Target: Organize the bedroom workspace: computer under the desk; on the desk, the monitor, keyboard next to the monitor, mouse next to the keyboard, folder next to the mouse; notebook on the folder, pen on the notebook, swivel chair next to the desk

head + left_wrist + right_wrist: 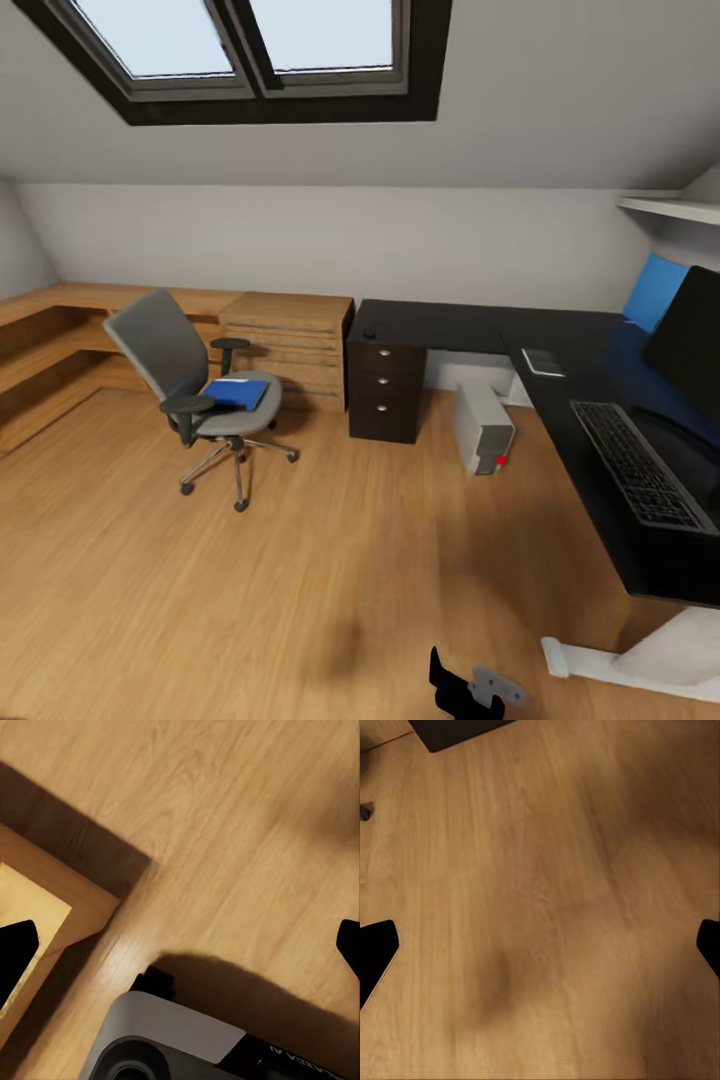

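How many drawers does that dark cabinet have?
3. They are stacked in the dark cabinet at the desk's end: top drawer, middle drawer, bottom drawer, each with a small knob. Its other sides are hidden, so more could exist.

Attic home office | sloped ceiling with skylight [255, 45] is seen | black desk [470, 327], swivel chair [195, 395], keyboard [640, 463] are spotted

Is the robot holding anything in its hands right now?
No, nothing. The left gripper and right gripper are both open over bare wood floor. The blue folder lies on the swivel chair.
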